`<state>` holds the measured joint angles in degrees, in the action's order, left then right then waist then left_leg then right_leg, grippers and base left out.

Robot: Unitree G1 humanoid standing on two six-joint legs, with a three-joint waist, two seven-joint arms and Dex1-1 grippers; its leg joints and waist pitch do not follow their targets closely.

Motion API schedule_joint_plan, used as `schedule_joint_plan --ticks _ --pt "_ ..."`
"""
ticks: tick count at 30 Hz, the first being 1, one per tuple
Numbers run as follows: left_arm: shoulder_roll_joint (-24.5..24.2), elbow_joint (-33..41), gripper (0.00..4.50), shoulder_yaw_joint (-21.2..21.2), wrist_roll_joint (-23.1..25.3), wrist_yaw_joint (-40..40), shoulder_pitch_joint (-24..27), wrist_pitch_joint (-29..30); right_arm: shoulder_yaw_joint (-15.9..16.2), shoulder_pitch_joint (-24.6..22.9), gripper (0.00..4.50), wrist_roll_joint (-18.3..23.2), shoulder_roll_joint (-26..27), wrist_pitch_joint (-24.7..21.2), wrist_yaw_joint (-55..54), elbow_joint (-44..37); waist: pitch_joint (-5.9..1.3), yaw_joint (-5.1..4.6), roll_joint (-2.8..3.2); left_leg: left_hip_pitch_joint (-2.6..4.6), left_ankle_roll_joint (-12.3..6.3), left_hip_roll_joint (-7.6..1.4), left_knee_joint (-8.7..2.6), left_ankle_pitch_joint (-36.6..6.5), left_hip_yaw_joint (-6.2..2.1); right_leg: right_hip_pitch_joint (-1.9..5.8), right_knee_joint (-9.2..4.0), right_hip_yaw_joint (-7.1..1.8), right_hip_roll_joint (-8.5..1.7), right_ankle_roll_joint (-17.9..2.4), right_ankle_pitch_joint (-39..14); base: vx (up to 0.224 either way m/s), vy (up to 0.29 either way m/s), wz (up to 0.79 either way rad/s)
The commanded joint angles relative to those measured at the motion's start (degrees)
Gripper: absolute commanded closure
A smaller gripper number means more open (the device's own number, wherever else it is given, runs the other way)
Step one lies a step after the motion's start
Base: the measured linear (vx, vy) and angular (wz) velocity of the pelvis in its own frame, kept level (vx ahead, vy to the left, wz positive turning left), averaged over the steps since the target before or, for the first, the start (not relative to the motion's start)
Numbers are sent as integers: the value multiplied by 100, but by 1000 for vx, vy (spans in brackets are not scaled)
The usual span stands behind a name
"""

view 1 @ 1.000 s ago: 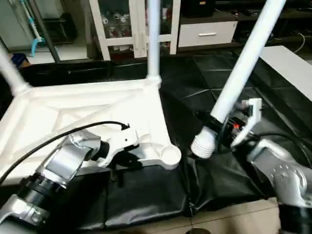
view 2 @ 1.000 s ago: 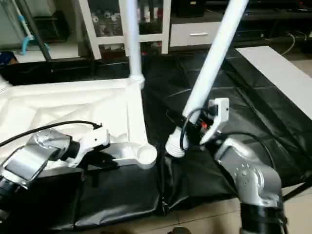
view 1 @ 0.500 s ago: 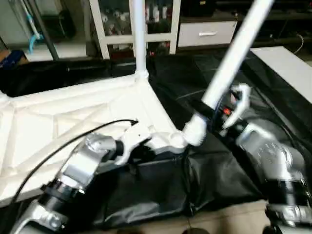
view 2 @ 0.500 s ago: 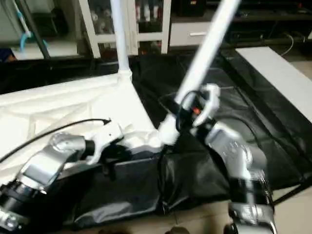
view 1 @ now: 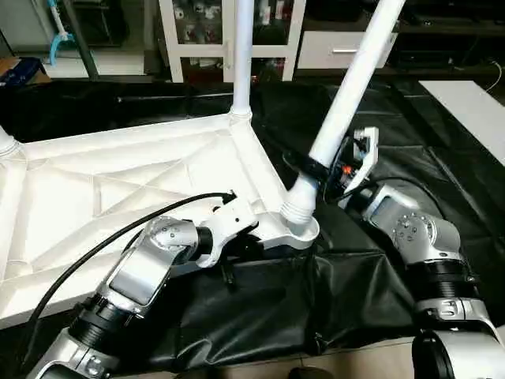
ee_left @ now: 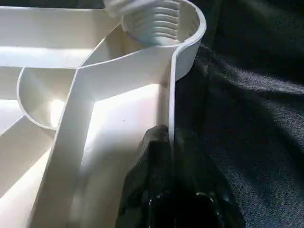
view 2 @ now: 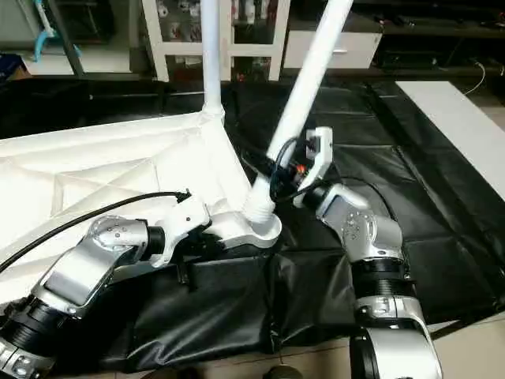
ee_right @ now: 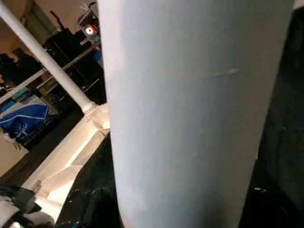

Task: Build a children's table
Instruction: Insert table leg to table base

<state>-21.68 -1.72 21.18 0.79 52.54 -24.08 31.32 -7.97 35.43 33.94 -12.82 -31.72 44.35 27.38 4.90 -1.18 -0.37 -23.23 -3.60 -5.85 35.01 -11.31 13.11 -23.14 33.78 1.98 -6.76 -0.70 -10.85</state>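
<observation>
The children's table top (view 1: 118, 181) lies upside down on a black sheet, ribs facing up. One leg (view 1: 241, 55) stands upright in the far corner socket, and another leg (view 1: 5, 144) stands at the far left corner. My right gripper (view 1: 314, 168) is shut on a third leg (view 1: 351, 87), which is tilted. Its threaded end (ee_left: 152, 21) is just above the near right corner socket (view 1: 306, 234). My left gripper (ee_left: 168, 137) is shut on the top's side rim just left of that socket, one finger (ee_left: 152, 152) inside the rim and one outside.
The black sheet (view 1: 260, 308) covers a work table under the top and is wrinkled near the front. A white glass-door cabinet (view 1: 201, 39) and a drawer unit (view 1: 339, 51) stand at the back. A white board (view 1: 473, 103) lies at the right.
My right gripper carried the tilted leg leftward, and its threaded end went from beside the corner to just above the socket. The camera also shifted. My left gripper kept its hold on the rim.
</observation>
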Motion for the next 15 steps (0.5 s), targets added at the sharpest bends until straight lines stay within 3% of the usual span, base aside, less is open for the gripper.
schedule_joint_plan --ticks 1,5,7,11,15 --pt "26 -146 450 22 -76 -10 93 -46 -107 -35 265 -50 -66 94 37 33 -238 -5 -47 263 459 -705 -644 -2094 -417 15 -405 -258 -329 -1057 -1659 0 0 0" --pt "8 -112 450 63 -57 13 94 -80 -130 -96 265 -34 -96 91 60 59 -219 -10 -54 275 514 -720 -666 -2212 -432 -3 -425 -256 -318 -992 -1901 0 0 0" --pt "12 -114 450 93 -54 7 83 -92 -120 -121 265 -50 -124 99 131 77 -226 -6 -45 296 529 -724 -685 -2136 -418 -3 -423 -247 -307 -1005 -1734 0 0 0" --pt "14 -124 450 134 -36 18 62 -169 -144 -154 265 -32 -157 82 178 90 -218 -16 -51 270 497 -728 -706 -2030 -411 22 -415 -241 -306 -1067 -1561 0 0 0" --pt "8 -94 450 150 -19 23 82 -196 -170 -229 265 -17 -145 78 230 108 -190 -11 -70 277 515 -738 -716 -2165 -416 -2 -442 -254 -325 -1026 -1818 0 0 0"
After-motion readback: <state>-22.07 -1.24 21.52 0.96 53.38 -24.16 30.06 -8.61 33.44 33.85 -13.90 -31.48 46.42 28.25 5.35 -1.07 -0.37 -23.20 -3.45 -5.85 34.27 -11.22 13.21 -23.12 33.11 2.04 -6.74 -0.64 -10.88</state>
